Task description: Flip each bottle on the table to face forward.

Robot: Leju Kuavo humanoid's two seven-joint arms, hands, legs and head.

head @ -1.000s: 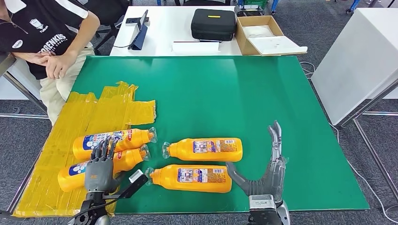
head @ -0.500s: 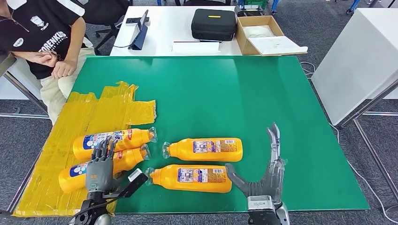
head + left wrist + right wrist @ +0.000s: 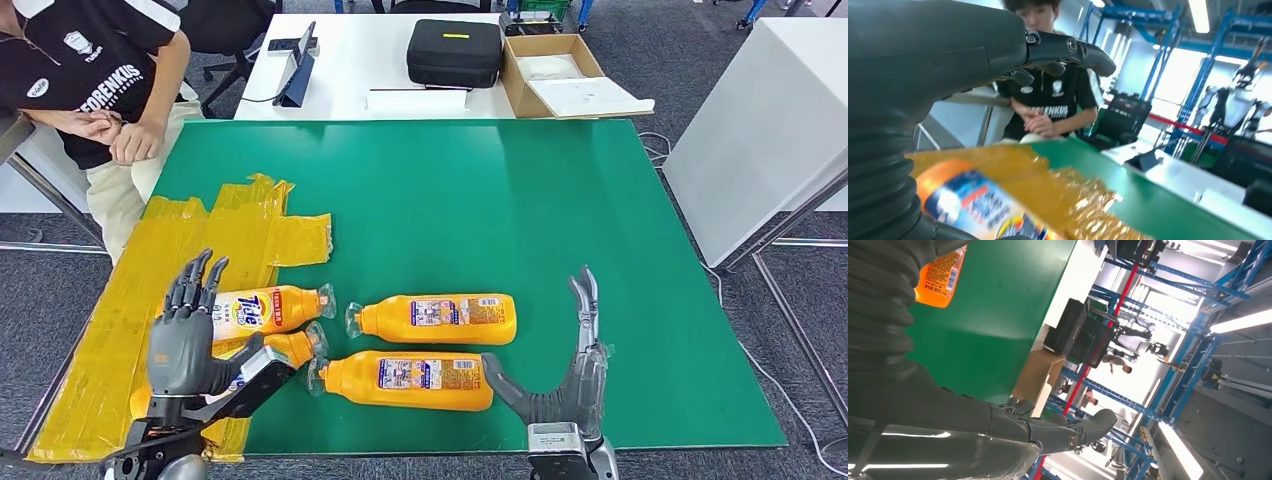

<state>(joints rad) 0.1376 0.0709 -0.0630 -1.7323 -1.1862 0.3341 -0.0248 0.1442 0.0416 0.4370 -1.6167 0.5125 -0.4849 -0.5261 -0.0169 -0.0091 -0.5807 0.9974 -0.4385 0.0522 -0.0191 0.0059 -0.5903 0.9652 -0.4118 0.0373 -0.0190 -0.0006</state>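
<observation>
Our left hand [image 3: 180,345] hung open, fingers spread, above two orange bottles [image 3: 262,310] on yellow film [image 3: 195,250]; our right hand [image 3: 565,385] lay open just beside the nearest bottle [image 3: 405,381]. Beyond lay a fourth bottle [image 3: 435,318] on the green mat [image 3: 480,200].

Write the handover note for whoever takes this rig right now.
Left hand: open, raised over the two left bottles, holding nothing.
Right hand: open, just beside the base of the near right bottle.
Four orange bottles lie on the green table. The far left bottle shows its front label; the near left bottle is partly hidden behind the hand.
Left to do: the near right bottle and far right bottle show back labels with barcodes; check the near left one.
</observation>
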